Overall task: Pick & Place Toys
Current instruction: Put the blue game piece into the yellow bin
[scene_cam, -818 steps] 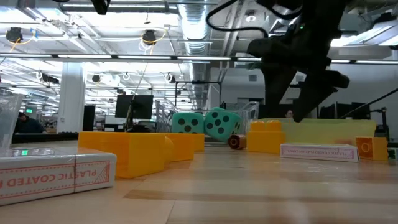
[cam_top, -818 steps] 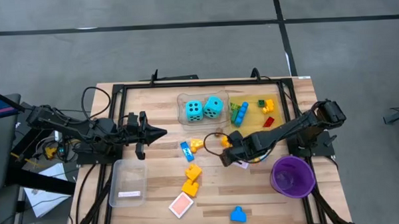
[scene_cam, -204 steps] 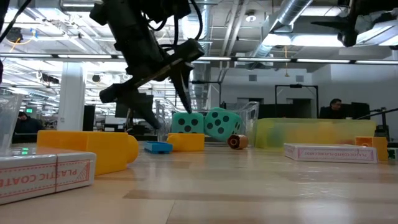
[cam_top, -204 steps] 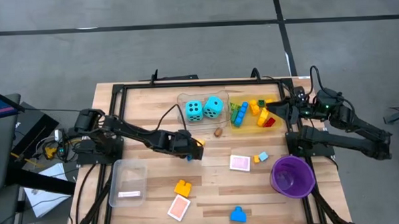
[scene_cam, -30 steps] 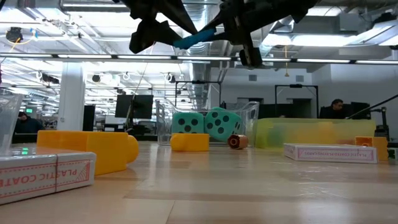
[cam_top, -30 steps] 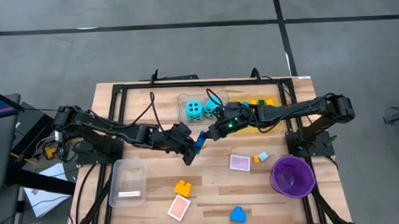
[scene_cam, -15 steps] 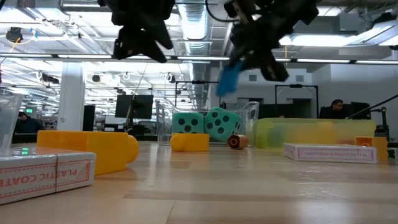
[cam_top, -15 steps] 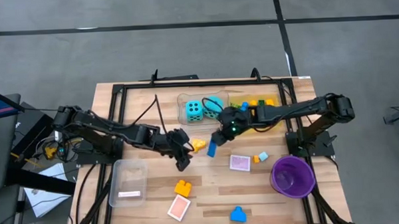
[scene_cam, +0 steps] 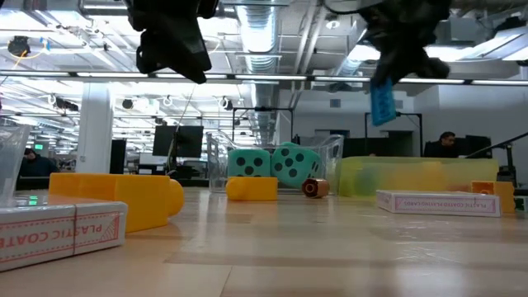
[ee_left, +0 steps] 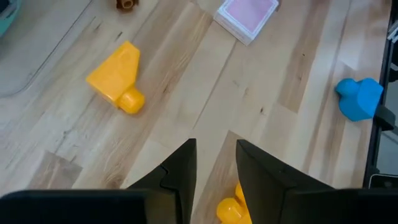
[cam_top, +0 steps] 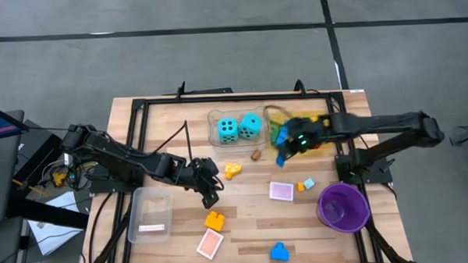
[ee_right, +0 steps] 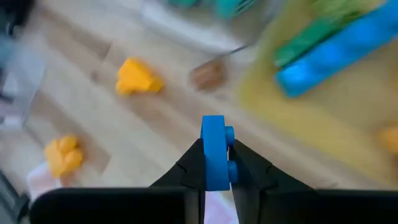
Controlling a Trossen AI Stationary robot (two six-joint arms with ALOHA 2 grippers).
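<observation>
Your right fingers (ee_right: pixel 214 163) are gripping the blue brick (ee_right: pixel 214 151), now carrying it over the yellow tray (cam_top: pixel 319 144) edge, away from the handoff spot. Left fingers (ee_left: pixel 213 163), empty & slightly apart, are backing off near the yellow brick (cam_top: pixel 233 170) — drop's next, prob.

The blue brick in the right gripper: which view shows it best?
The right wrist view: the blue brick stands large between the right gripper's fingers. The high view shows only a speck, the low view a small hanging piece, the left wrist view nothing.

A purple bowl (cam_top: pixel 343 206) is sitting at four o'clock on the wooden table (cam_top: pixel 245 225), a clear tray (cam_top: pixel 150 215) (nearly bare) lying at eight o'clock.
</observation>
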